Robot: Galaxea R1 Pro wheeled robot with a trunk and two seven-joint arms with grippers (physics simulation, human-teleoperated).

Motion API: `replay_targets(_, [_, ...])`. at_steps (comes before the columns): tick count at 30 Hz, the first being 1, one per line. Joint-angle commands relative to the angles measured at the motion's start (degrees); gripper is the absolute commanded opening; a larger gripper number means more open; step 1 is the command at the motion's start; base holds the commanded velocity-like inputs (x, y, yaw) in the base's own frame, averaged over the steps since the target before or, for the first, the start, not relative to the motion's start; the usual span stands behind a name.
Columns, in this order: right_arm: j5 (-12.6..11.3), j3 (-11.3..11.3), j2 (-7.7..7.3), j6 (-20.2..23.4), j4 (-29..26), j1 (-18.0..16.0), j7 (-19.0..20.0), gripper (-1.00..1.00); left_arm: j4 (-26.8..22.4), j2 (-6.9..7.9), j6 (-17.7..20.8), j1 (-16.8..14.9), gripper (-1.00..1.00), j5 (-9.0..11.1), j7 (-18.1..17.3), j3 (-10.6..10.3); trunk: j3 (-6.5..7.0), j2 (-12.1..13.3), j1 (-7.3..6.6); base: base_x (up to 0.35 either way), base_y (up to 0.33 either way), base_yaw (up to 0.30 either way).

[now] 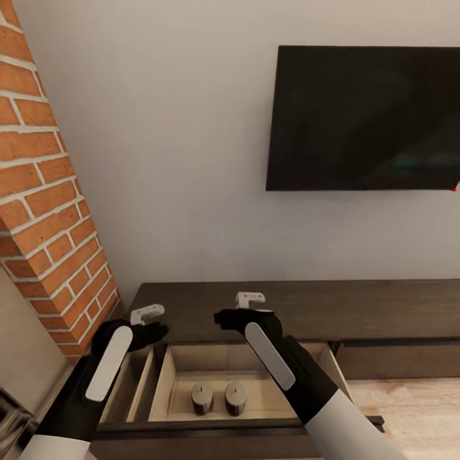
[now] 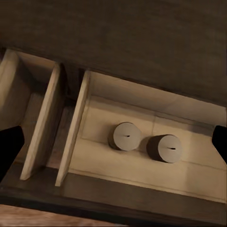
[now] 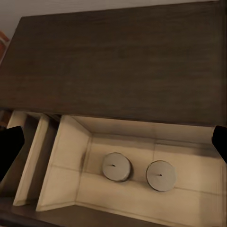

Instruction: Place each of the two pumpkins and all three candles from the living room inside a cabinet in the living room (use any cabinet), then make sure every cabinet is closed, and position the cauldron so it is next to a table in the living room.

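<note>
While the drawer stands pulled out: the cabinet (image 1: 358, 306) runs long, low and dark brown along the pale wall, and its pale interior lies open to view.
Drawer (image 1: 185, 367): a wide pale compartment, with two narrow slots beside it on the brick side, set apart by thin upright dividers.
Candles: two short brownish-grey cylinders stand upright in the wide compartment, one (image 1: 202, 397) just beside the other (image 1: 235, 397), near the drawer's front edge; seen from above in the left wrist view (image 2: 125, 136) (image 2: 165, 148) and the right wrist view (image 3: 117, 166) (image 3: 161, 175), each shows a small dark wick mark on top, and a narrow gap parts them.
Left tool (image 1: 148, 314): hovers over the cabinet's top edge above the narrow slots, holding nothing; its dark fingers (image 2: 9, 149) show at the rims of the left wrist view, spread wide apart.
Right tool (image 1: 250, 299): hovers over the cabinet top behind the wide compartment, holding nothing; its fingers (image 3: 10, 144) sit at the far rims of the right wrist view, spread wide apart.
Television (image 1: 364, 118): a dark screen fixed on the wall above the cabinet.
Brick column (image 1: 45, 191): red brick with pale mortar, slanting on the left, meeting the cabinet's end.
Floor (image 1: 409, 409): pale wood, to the right of the drawer.
</note>
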Motion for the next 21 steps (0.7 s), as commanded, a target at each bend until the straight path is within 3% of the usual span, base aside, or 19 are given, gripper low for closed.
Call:
replay_targets(1, [-0.59, 0.06, -0.01, 0.16, -0.31, -0.06, -0.82, 1.00, -0.06, 0.33, 0.11, 0.46, 1.00, 0.63, 0.61, -0.05, 0.13, 0.39, -0.23, 0.000, 0.000, 0.000])
replay_targets(7, [-0.64, 0.05, -0.01, 0.72, -0.79, -0.06, -1.03, 1.00, 0.52, 2.54, 0.15, 1.45, 1.00, 0.98, 0.62, -0.05, 1.21, 2.79, -1.55, 0.000, 0.000, 0.000])
replay_targets(16, [-0.86, 0.02, -0.01, 2.57, -0.81, -0.06, -1.03, 1.00, 1.23, 2.98, 0.16, 3.31, 1.00, 1.04, 0.62, 0.01, 2.82, 6.40, -3.53, -0.002, 0.000, 0.000])
replay_targets(21, [-1.03, 0.00, -0.01, 2.56, -0.49, -0.06, -0.97, 1.00, 1.25, 2.97, 0.15, 3.40, 1.00, 1.04, 0.61, 0.02, 3.72, 8.41, -4.62, -0.200, 0.000, 0.000])
